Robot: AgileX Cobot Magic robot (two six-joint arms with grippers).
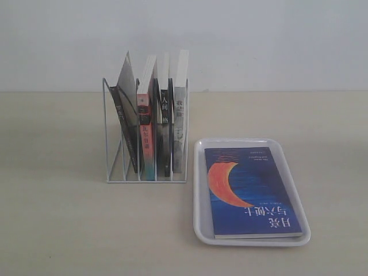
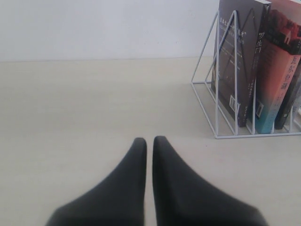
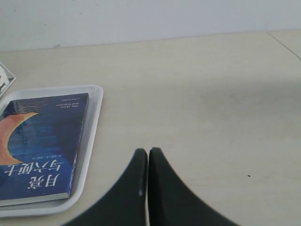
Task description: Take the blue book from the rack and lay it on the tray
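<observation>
Jaws on the left gripper [image 2: 149, 141] and right gripper [image 3: 148, 153] sat shut, empty, seemingly because nothing was left to carry: the book [image 1: 253, 192] lay flat in the tray [image 1: 198, 190] beside the right jaws, untouched.

Exterior view: front-on, slightly raised, facing the far wall [image 1: 259, 40]. Left wrist: low over worktop [image 2: 70, 103], shares the rack [image 2: 235, 84]. Right wrist: low, shares the tray [image 3: 90, 141].
</observation>
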